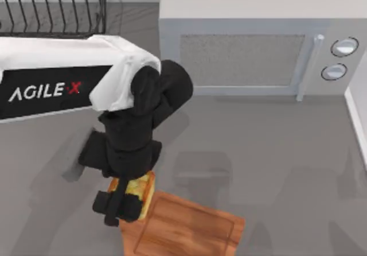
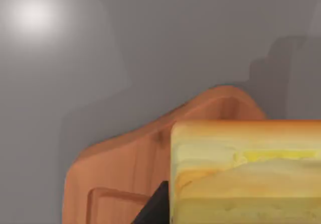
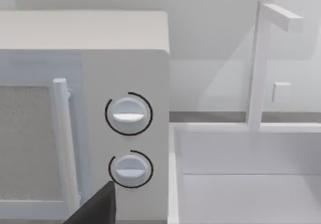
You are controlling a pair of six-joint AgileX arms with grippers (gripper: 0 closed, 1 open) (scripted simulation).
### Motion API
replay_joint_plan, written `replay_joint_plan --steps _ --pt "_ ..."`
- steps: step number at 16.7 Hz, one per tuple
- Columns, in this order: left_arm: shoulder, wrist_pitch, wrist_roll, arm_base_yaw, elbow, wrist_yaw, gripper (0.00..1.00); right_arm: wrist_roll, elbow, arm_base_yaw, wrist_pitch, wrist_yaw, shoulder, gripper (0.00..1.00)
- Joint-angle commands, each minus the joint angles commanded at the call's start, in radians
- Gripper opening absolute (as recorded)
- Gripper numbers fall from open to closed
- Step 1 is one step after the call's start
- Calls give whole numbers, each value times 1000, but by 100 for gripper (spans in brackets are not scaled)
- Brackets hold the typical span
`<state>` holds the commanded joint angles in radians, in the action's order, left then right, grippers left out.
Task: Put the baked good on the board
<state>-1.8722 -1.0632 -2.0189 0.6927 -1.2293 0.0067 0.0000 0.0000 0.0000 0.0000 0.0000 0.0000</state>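
Note:
The baked good (image 1: 141,187) is a golden-yellow block with an orange-brown crust. My left gripper (image 1: 123,209) is shut on it, reaching down from the black wrist at the table's front left. The block hangs over the tapered end of the reddish-brown board (image 1: 192,227), which lies at the front edge. In the left wrist view the baked good (image 2: 246,174) sits close up, with the board (image 2: 125,169) behind it and one dark fingertip (image 2: 156,209) beside it. I cannot tell whether it touches the wood. My right gripper (image 3: 98,208) is parked facing the microwave.
A grey microwave (image 1: 246,43) with two round knobs (image 3: 128,114) stands at the back. A black wire rack (image 1: 54,6) is at the back left. A white basin (image 3: 246,179) with a white post lies to the right of the microwave.

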Motion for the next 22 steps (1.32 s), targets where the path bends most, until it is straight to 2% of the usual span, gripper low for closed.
replay_joint_plan --steps 4,8,17,22 --pt "48 16 -262 128 -3 -3 0 0 0 0 0 0 0 100" --pt "81 27 -419 211 -11 -10 0 0 0 0 0 0 0 100" --pt "83 29 -447 226 -11 -12 0 0 0 0 0 0 0 100" --pt "61 92 -447 228 28 -13 0 0 0 0 0 0 0 100"
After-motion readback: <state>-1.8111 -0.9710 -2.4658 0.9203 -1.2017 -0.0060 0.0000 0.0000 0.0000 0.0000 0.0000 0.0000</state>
